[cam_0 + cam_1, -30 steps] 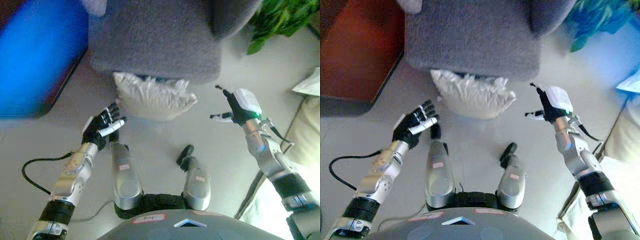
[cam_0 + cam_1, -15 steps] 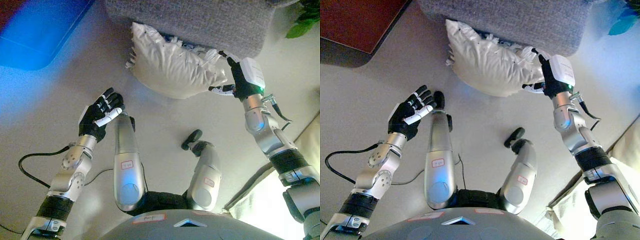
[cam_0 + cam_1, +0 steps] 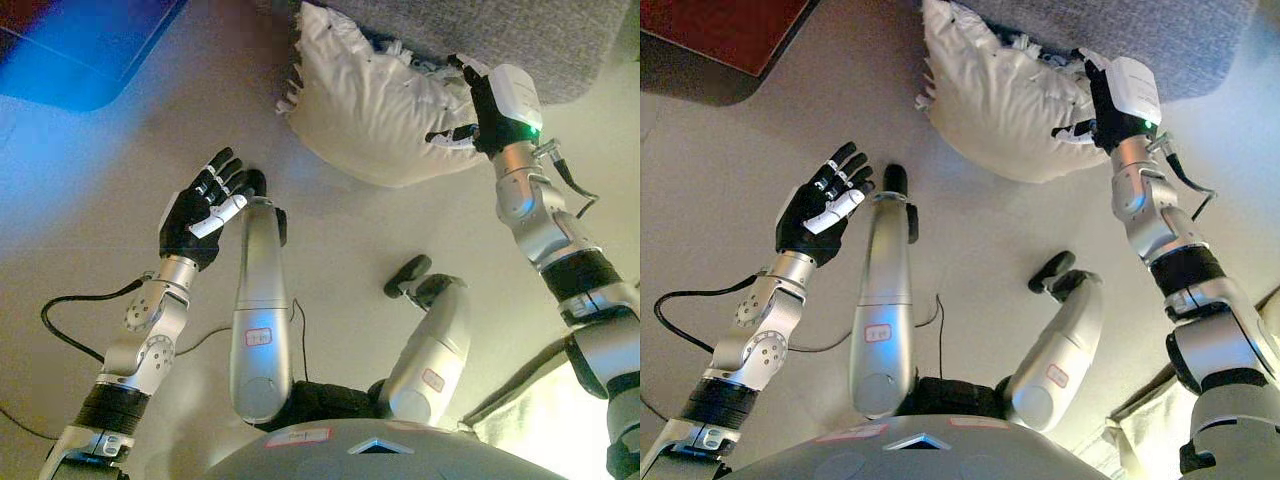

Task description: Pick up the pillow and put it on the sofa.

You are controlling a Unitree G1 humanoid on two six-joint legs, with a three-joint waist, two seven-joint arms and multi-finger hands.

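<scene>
Reach step: right hand (image 3: 480, 105) touches white crumpled fabric pillow (image 3: 375, 110) on floor by grey upholstered sofa (image 3: 540, 40), fingers spread, no grasp yet. Left hand (image 3: 200, 215) apart, fingers straight. Next: right closes on the pillow.

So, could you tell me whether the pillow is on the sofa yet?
Not yet: the pillow lies on the floor against the sofa front, the right hand at its edge.

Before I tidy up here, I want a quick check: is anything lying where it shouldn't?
Yes: the white pillow lies on the floor, crumpled against the grey sofa's base instead of on it. The right hand is at its edge; the left hand is open, apart.
</scene>
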